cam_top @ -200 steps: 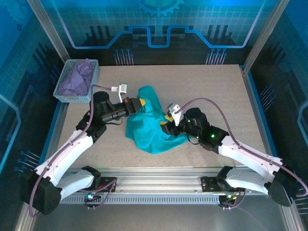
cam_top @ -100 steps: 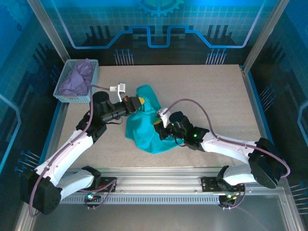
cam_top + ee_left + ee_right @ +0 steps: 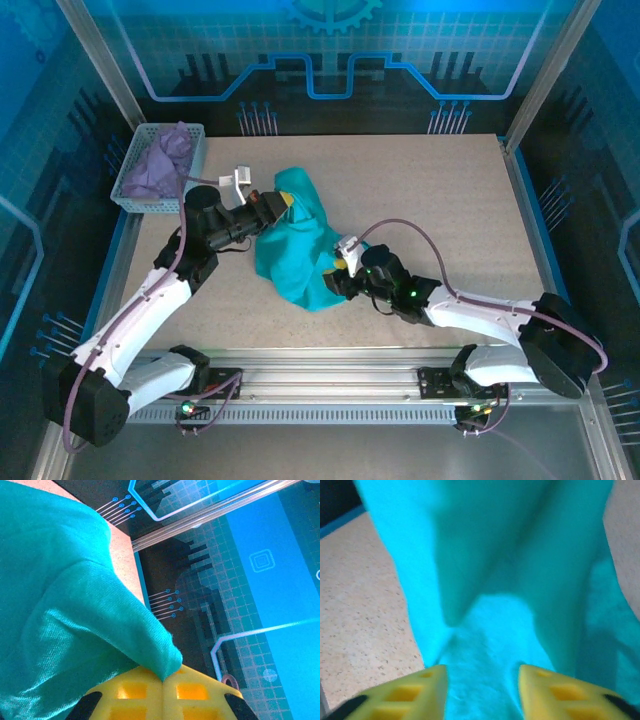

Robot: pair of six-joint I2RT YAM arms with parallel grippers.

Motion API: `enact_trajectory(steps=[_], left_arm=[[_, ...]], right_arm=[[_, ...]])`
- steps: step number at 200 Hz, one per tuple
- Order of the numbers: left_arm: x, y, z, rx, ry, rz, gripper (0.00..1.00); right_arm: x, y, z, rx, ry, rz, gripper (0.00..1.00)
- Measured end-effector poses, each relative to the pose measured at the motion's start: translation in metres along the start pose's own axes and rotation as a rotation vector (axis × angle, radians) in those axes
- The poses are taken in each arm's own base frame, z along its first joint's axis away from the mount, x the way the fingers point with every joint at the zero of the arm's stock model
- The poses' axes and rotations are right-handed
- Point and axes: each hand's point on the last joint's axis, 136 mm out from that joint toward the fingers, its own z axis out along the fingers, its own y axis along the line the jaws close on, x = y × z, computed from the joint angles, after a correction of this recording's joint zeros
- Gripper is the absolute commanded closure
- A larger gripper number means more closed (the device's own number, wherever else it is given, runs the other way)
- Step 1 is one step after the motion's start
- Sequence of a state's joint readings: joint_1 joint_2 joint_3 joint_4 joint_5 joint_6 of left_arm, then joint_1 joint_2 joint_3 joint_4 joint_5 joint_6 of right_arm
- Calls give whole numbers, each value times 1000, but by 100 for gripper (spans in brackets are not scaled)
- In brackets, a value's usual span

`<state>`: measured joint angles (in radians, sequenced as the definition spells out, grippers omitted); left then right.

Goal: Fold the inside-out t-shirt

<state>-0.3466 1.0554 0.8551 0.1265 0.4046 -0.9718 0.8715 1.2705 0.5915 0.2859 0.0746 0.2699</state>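
While left gripper (image 3: 283, 203) pinches the t-shirt (image 3: 295, 250) at its far end, right gripper (image 3: 340, 268), jaws parted, faces its near-right edge.

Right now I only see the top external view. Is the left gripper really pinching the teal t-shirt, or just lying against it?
Observer: Pinching. The left wrist view shows the left gripper shut on a ridge of the t-shirt.
Operator: And the right gripper?
Observer: In the right wrist view the right gripper has its jaws apart, with teal fabric in the gap, not clamped.
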Motion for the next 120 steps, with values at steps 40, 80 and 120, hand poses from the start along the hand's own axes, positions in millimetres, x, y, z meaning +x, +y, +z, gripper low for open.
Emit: enact_trajectory(steps=[40, 80, 120], left_arm=[[-2, -4, 0, 16, -8, -10, 100], [-2, -4, 0, 16, -9, -12, 100], [-11, -5, 0, 0, -20, -20, 100]], right_arm=[[-37, 10, 13, -31, -73, 19, 49], [-31, 6, 33, -15, -42, 26, 100], [0, -9, 32, 44, 3, 26, 100]])
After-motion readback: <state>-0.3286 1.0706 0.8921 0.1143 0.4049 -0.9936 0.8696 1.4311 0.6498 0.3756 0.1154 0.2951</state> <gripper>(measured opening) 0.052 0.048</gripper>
